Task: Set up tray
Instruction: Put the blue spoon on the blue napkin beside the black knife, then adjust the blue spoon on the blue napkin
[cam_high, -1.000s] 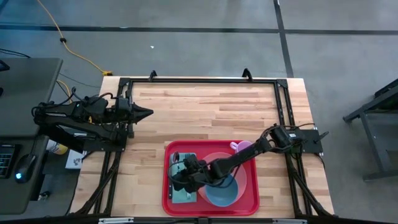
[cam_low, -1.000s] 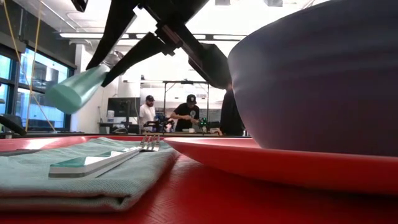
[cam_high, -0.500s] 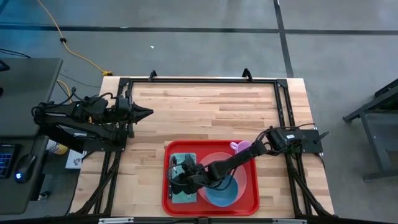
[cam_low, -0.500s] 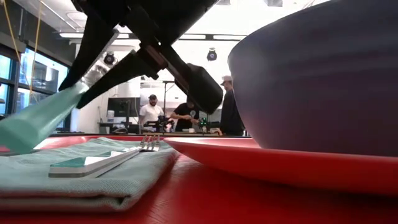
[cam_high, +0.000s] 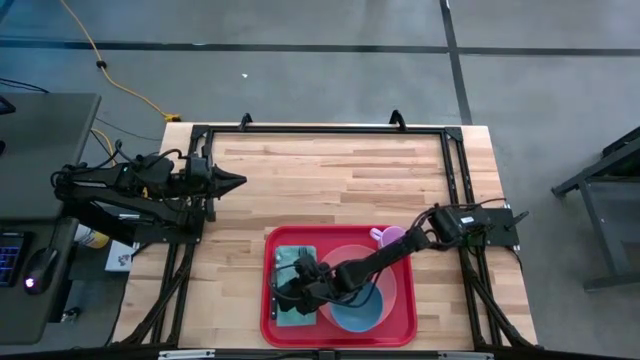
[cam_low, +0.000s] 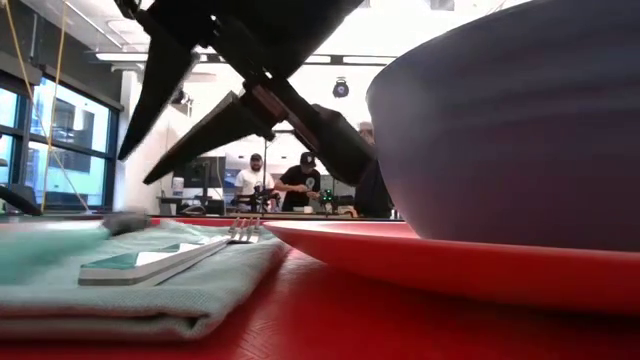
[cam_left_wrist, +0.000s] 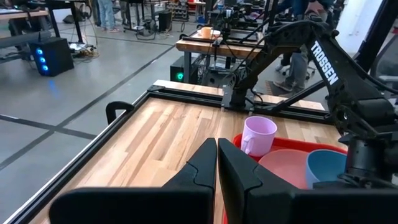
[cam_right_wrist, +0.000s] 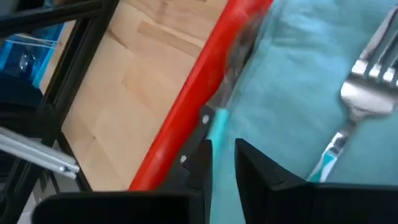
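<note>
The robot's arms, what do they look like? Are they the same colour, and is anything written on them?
Both arms are black, built from chunky jointed segments. The right arm has TROSSEN printed on it in white letters. The left gripper ends in two flat, pointed black fingers, and the right gripper looks the same. Each arm sits on a black metal frame around the wooden table.

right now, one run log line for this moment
right gripper | above napkin in tray | jaws apart | teal-handled utensil on napkin | left gripper off tray, jaws shut
</note>
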